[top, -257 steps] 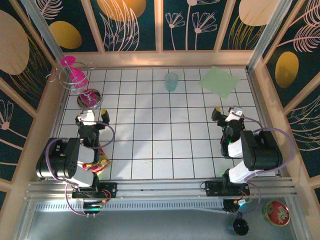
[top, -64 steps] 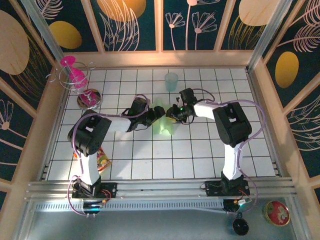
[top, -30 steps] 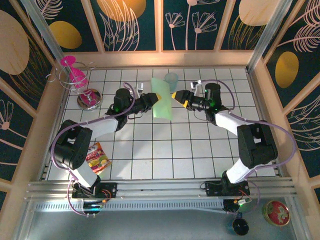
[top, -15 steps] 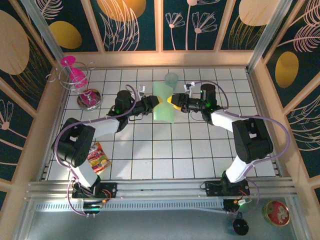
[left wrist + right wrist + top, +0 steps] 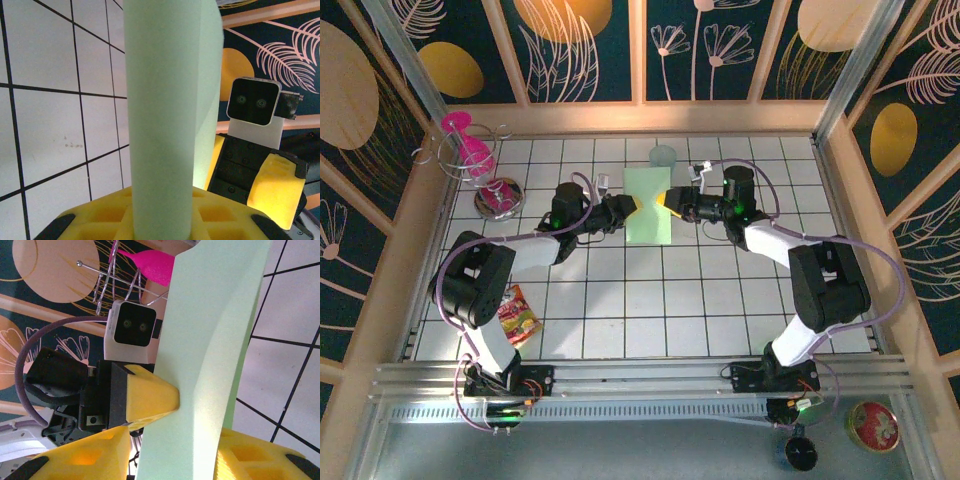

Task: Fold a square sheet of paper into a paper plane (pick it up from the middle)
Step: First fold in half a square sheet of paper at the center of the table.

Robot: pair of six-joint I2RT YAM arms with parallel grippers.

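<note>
The square sheet of paper is light green and stands as a long folded strip, held in the air over the far middle tiles. My left gripper is shut on its left edge; in the left wrist view the paper rises straight out of the yellow jaws of the left gripper. My right gripper meets the strip from the right. In the right wrist view the paper runs between the fingers of the right gripper, with a thin gap left at one finger. The left gripper's tip pinches the paper's left edge.
A pale teal cup stands just behind the paper. At the far left are a wire rack with a pink glass and a small bowl. A snack packet lies near the left arm's base.
The right gripper has moved left onto the paper's right edge and its jaws have narrowed around it. The strip has turned flatter and shifted slightly toward the front. The left gripper has closed on the paper.
</note>
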